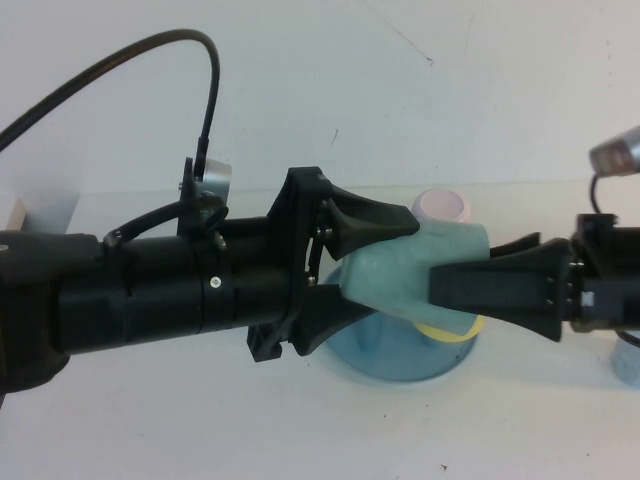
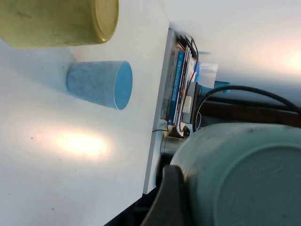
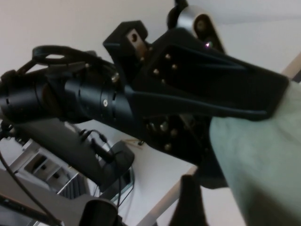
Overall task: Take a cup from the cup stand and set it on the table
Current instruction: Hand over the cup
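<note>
Mint-green cup (image 1: 415, 275) is up off the table (image 1: 300, 80), lying on its side above the cup stand (image 1: 400, 362), gripped by the left gripper. Left gripper (image 1: 368, 262) comes in from 9 o'clock, jaws spread wide around the cup's bottom end, one finger (image 1: 375, 220) over the top side of the cup, the other under it toward 6 o'clock; both touching the cup. Right gripper (image 1: 465, 285) comes in from 3 o'clock, jaws wide too, closing on the cup's other end, one black finger (image 1: 490, 290) lying across the cup's front side. So the cup is held by the left gripper at frame centre, slightly toward 4 o'clock.

Cup stand sits on the table just under the cup, blue round base showing at 6 o'clock of the cup. Yellow cup (image 1: 452, 332) is on the stand, partly hidden under the mint cup and right finger. Pale pink cup (image 1: 444, 207) peeks out behind at 12 o'clock of the mint cup.

Left wrist view: cup's (image 2: 244, 174) round base fills the near corner with a dark fingertip (image 2: 167, 202) against it; beyond it the yellow cup (image 2: 59, 21) and a blue cup (image 2: 101, 84) standing upright on the white table (image 2: 70, 179).

Right wrist view: left gripper's (image 3: 221, 136) black finger (image 3: 211, 89) pressing on the pale green cup (image 3: 263, 165)
</note>
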### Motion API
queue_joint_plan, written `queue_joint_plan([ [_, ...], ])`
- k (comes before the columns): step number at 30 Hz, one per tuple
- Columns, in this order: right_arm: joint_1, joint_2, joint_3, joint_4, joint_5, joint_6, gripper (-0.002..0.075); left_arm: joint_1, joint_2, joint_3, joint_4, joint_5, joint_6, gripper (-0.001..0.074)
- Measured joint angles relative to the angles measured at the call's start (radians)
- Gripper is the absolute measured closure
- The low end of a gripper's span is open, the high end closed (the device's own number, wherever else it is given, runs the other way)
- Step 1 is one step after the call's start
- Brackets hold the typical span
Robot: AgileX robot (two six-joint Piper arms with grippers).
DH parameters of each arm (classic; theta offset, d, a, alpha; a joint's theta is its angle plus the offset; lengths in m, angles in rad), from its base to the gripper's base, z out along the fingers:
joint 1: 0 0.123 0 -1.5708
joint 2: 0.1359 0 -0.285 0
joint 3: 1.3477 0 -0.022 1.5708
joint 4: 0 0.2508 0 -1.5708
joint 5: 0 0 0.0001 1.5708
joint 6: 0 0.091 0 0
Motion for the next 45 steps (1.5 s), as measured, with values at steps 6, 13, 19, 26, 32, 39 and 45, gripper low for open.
queue_joint_plan([
  [6, 0.070, 0.065, -0.067, 0.000, 0.000, 0.006, 0.0365, 0.000, 0.000, 0.000, 0.000, -0.004, 0.000, 0.0170],
  [13, 0.091, 0.075, -0.076, 0.011, -0.027, 0.030, 0.0655, 0.000, 0.000, 0.000, -0.022, -0.019, -0.007, 0.0170],
  [19, 0.094, 0.075, -0.078, 0.015, -0.043, 0.041, 0.0655, 0.000, 0.000, 0.000, -0.026, -0.024, -0.002, 0.0170],
  [26, 0.094, 0.075, -0.079, 0.015, -0.047, 0.041, 0.0655, 0.000, 0.000, 0.000, -0.039, -0.026, 0.055, 0.0169],
  [32, 0.094, 0.075, -0.079, 0.017, -0.050, 0.030, 0.0651, 0.000, 0.000, 0.000, -0.058, -0.030, 0.164, 0.0168],
  [39, 0.094, 0.075, -0.080, 0.019, -0.050, 0.019, 0.0647, 0.000, 0.000, 0.000, -0.071, -0.030, 0.228, 0.0167],
  [45, 0.094, 0.075, -0.080, 0.019, -0.048, 0.004, 0.0650, 0.000, 0.000, 0.000, -0.059, -0.028, 0.264, 0.0124],
])
